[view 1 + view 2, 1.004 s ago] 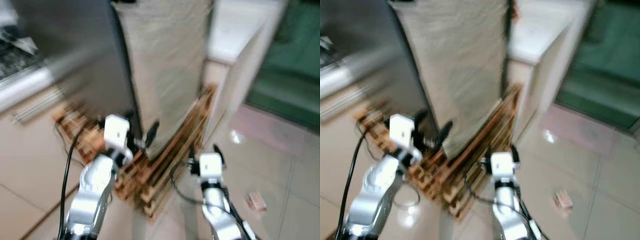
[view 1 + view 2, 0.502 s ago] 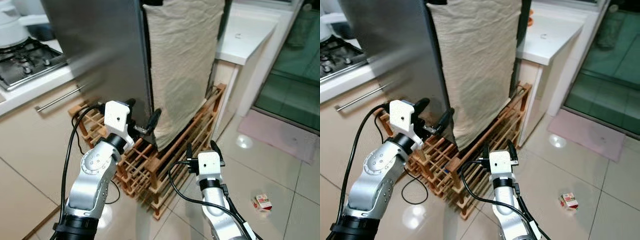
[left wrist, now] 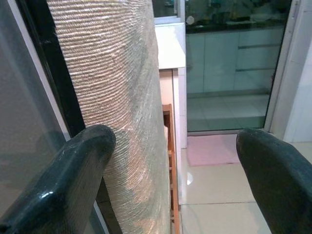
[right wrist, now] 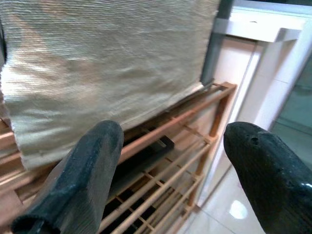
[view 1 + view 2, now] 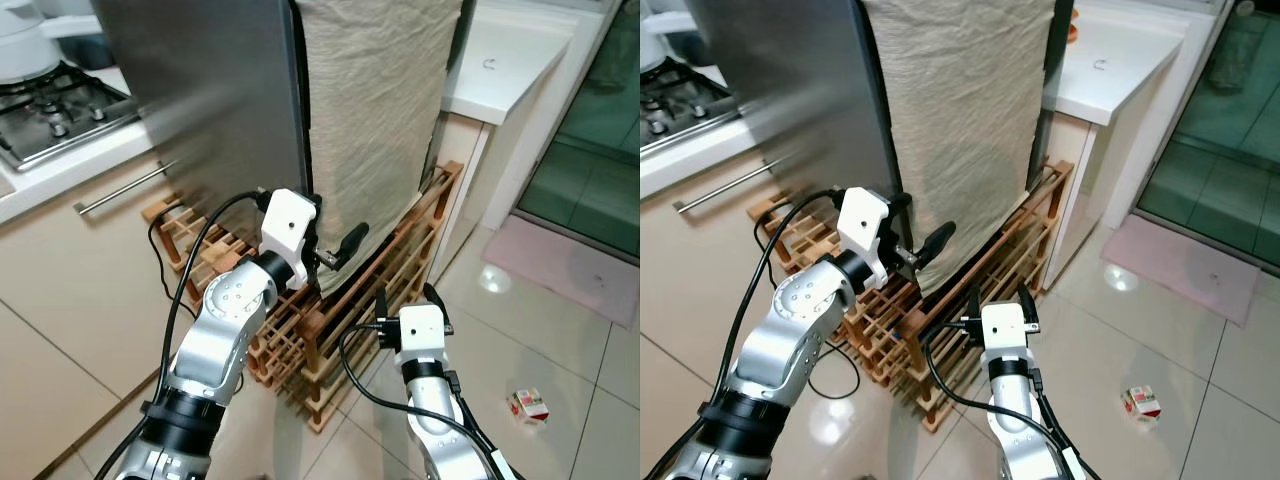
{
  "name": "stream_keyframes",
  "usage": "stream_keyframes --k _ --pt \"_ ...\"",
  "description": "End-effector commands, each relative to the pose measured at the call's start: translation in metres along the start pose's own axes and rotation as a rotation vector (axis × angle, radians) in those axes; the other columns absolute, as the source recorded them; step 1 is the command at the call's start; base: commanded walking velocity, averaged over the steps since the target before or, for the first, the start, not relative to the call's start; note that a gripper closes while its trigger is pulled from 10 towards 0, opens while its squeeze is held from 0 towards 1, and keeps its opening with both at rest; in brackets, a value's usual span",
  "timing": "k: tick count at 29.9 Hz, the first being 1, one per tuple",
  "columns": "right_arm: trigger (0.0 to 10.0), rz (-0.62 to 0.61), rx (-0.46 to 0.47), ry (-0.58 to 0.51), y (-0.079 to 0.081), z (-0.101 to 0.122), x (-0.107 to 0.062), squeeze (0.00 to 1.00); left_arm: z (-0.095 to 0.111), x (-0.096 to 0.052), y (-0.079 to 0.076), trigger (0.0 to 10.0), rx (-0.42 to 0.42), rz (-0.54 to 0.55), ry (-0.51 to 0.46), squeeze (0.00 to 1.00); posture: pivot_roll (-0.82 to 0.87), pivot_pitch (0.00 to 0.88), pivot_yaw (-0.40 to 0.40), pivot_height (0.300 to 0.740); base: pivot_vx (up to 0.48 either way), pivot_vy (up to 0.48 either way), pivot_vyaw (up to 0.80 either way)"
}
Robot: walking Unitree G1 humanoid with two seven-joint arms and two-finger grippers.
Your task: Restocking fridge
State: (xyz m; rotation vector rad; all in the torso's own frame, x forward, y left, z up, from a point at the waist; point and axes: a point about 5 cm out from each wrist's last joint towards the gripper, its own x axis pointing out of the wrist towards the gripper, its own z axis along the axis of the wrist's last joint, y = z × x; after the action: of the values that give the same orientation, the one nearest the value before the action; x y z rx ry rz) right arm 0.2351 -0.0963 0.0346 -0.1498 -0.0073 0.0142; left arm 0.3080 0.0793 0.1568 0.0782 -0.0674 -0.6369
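before one fridge (image 5: 215,90), two open jaws

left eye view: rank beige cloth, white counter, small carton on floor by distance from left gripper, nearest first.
From the left gripper:
1. Beige cloth, hanging right at the gripper, over the fridge front.
2. White counter, up and to the right, behind the wooden rack.
3. Small carton, on the floor tiles, low on the far right.
Counter and carton are fairly close; the carton looks farther.
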Motion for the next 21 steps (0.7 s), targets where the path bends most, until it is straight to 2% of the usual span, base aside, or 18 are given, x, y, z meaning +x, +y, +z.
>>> stream_keyframes --k 1,3,4,6,10,15,21 --pt "10.0 -0.003 0.007 0.007 0.001 0.001 0.000 0.00 0.009 0.003 0.009 10.0 0.017 0.053 -0.021 0.00 -0.12 0.000 0.048 0.740 0.000 0.000 0.00" --pt "10.0 -0.001 0.006 0.008 0.000 0.002 0.000 0.00 0.009 0.003 0.011 10.0 0.014 0.063 -0.024 0.00 -0.12 0.000 0.047 0.740 0.000 0.000 0.00" --pt "10.0 0.000 0.002 0.012 -0.001 0.001 0.000 0.00 0.009 -0.006 0.016 10.0 -0.003 0.091 -0.017 0.00 -0.11 0.000 0.047 0.740 0.000 0.000 0.00" --pt "10.0 0.002 0.001 0.013 -0.001 0.001 0.000 0.00 0.008 -0.011 0.017 10.0 -0.011 0.100 -0.011 0.00 -0.11 0.000 0.047 0.740 0.000 0.000 0.00" --pt "10.0 0.014 -0.001 0.018 -0.001 0.003 0.000 0.00 -0.007 -0.022 0.016 10.0 -0.033 0.124 0.042 0.00 -0.10 0.000 0.045 0.740 0.000 0.000 0.00" --pt "10.0 0.017 0.000 0.021 -0.002 0.003 0.000 0.00 -0.006 -0.022 0.018 10.0 -0.028 0.155 0.041 0.00 -0.10 0.000 0.041 0.740 0.000 0.000 0.00" --pt "10.0 0.023 -0.004 0.023 -0.004 0.004 -0.001 0.00 -0.005 -0.018 0.015 10.0 -0.043 0.142 0.033 0.00 -0.11 0.000 0.036 0.740 0.000 0.000 0.00"
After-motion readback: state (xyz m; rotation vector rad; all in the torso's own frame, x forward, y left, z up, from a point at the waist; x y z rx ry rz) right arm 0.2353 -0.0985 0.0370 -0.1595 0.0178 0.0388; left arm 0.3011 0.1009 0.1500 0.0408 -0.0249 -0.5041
